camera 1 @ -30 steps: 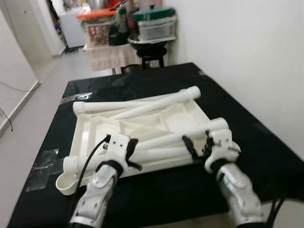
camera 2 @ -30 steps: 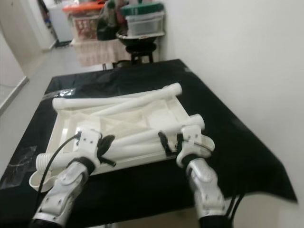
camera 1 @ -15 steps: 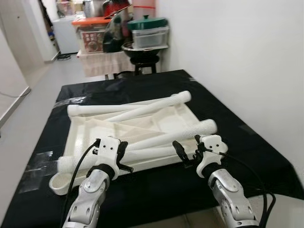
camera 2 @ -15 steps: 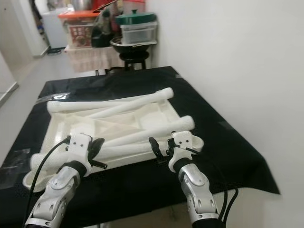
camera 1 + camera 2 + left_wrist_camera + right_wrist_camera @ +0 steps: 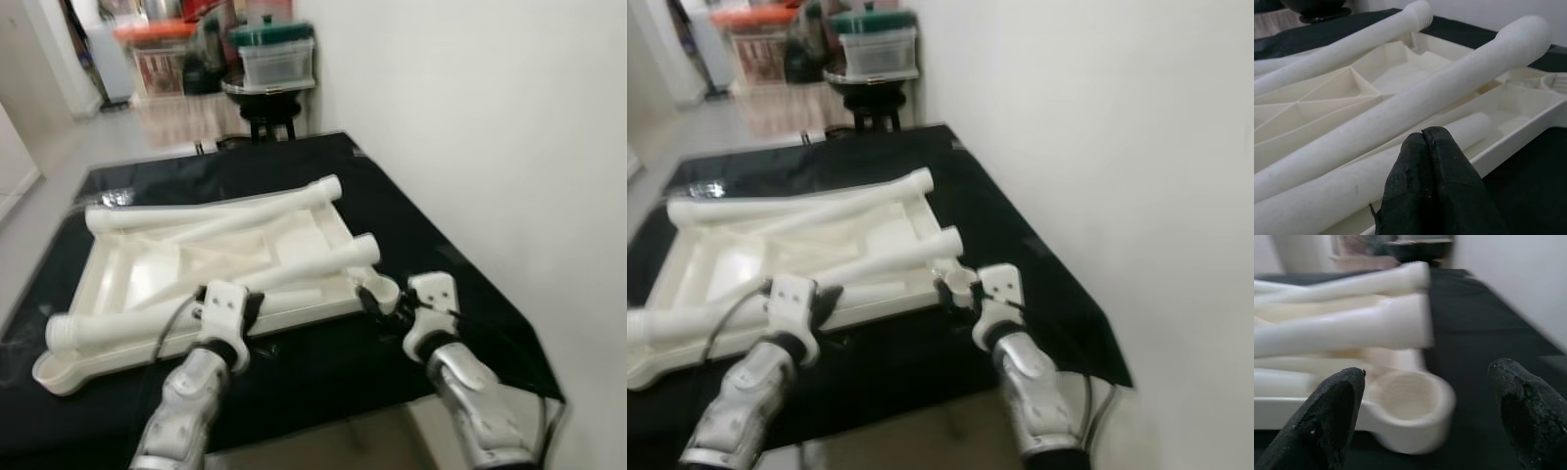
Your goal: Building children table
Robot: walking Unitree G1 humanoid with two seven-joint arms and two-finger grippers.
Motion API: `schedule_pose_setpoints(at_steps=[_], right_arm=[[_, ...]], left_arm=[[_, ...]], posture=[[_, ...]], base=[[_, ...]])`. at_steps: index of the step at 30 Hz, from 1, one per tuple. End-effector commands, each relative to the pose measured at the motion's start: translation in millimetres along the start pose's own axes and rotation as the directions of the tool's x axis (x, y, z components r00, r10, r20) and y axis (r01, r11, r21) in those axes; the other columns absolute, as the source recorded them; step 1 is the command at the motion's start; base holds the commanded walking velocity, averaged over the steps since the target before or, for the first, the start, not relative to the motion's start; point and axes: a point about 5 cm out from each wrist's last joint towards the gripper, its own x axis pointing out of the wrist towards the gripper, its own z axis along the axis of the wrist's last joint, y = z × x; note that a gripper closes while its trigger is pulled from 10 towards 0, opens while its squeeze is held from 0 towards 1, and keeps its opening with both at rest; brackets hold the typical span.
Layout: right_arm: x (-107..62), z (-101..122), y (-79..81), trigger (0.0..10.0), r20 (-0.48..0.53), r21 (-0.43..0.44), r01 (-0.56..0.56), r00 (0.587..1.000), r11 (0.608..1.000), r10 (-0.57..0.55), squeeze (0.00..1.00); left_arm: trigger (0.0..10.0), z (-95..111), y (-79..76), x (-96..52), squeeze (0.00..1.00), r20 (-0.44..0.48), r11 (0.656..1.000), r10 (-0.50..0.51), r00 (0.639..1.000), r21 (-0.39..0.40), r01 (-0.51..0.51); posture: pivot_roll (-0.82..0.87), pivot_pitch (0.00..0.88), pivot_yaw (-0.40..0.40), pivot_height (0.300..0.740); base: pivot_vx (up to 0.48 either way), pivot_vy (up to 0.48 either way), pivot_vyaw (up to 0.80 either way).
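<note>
White plastic lies before me: the children's tabletop point(image 5: 127, 279) sits upside down on the black table point(image 5: 431, 245), ribbed underside up, so its corner sockets face me and can take the legs. Several loose legs rest across it. One long leg point(image 5: 211, 211) runs along the far edge, another leg point(image 5: 304, 269) lies slantwise over the middle with its rounded end poking past the right rim, and a third leg point(image 5: 83, 328) lies along the near edge with its threaded end towards my left. They lie loose inside the tray-like underside, which I judge keeps them from rolling off.

My left pincer point(image 5: 1425, 147) is closed, its two black fingers pressed together with nothing between them. It hovers just over the near rim of the tabletop, beside the near leg, not touching it as far as I can tell.

My right pincer point(image 5: 1425, 396) is spread wide open. Its fingers point(image 5: 1334, 406) stand on either side of the round corner socket point(image 5: 380, 292) at the near right corner of the tabletop, apart from it on both sides. I take this as lining up either to steady that corner or to judge where a leg must be screwed in.

No leg is standing in a socket yet, so the building has hardly begun. Beyond the table stand a black stool point(image 5: 265, 108) and some storage boxes point(image 5: 274, 54), well clear of the work.
</note>
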Motion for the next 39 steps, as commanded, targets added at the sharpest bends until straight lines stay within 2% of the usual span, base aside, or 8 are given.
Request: schedule_pose_setpoints(at_steps=[1, 18, 19, 21, 30, 31, 33, 39], right_arm=[[10.7, 15, 4.1, 10.0, -0.015, -0.076, -0.014, 1.0, 0.997, 0.013, 0.0], [40.4, 55, -17.6, 10.0, -0.271, -0.477, -0.358, 0.929, 0.803, 0.253, 0.0], [51.7, 67, -16.5, 10.0, -0.315, -0.603, -0.405, 0.913, 0.688, 0.261, 0.67], [61.5, 78, -13.1, 10.0, -0.355, -0.69, -0.437, 0.899, 0.577, 0.257, 1.0], [83.8, 112, 11.2, 10.0, -0.336, -0.844, -0.402, 0.912, 0.354, 0.234, 1.0], [87.2, 119, 18.2, 10.0, -0.34, -0.866, -0.402, 0.909, 0.298, 0.24, 0.0], [87.2, 119, 18.2, 10.0, -0.34, -0.866, -0.402, 0.909, 0.298, 0.24, 0.0], [91.9, 123, 45.5, 10.0, -0.476, -0.862, -0.506, 0.832, 0.039, 0.286, 0.0]], left_arm=[[10.0, -3, 6.0, -1.9, 0.0, -0.021, 1.0, 0.012, 1.0, 0.004, -0.012], [10.0, -3, 4.2, -4.6, 0.0, -0.03, 0.999, 0.01, 1.0, 0.04, -0.009], [10.0, -2, 5.3, -7.0, 0.0, -0.027, 0.998, 0.034, 0.999, 0.062, -0.032], [10.0, -1, 6.9, -8.9, 0.0, -0.024, 0.995, 0.059, 0.998, 0.081, -0.057], [10.0, -1, 10.5, -13.1, 0.0, -0.023, 0.988, 0.119, 0.993, 0.1, -0.116], [10.0, -1, 10.6, -14.0, 0.0, -0.024, 0.987, 0.125, 0.992, 0.1, -0.122], [10.0, -1, 10.6, -14.0, 0.0, -0.024, 0.987, 0.125, 0.992, 0.1, -0.122], [10.0, -1, 9.7, -17.3, 0.0, -0.029, 0.987, 0.134, 0.991, 0.099, -0.13]], posture=[[-0.13, 0.0, 0.051, 0.74], [-0.1, 0.0, 0.028, 0.74], [-0.07, 0.0, 0.018, 0.74], [-0.07, 0.0, 0.013, 0.74], [-0.04, 0.0, -0.011, 0.74], [-0.04, 0.0, -0.015, 0.74], [-0.04, 0.0, -0.015, 0.74], [-0.03, 0.0, -0.034, 0.74]], base=[[0.0, 0.0, 0.0], [0.0, 0.0, 0.0], [0.0, 0.0, 0.0], [0.0, 0.0, 0.0], [0.0, 0.0, 0.0], [0.0, 0.0, 0.0], [0.0, 0.0, 0.0], [0.0, 0.0, 0.0]])
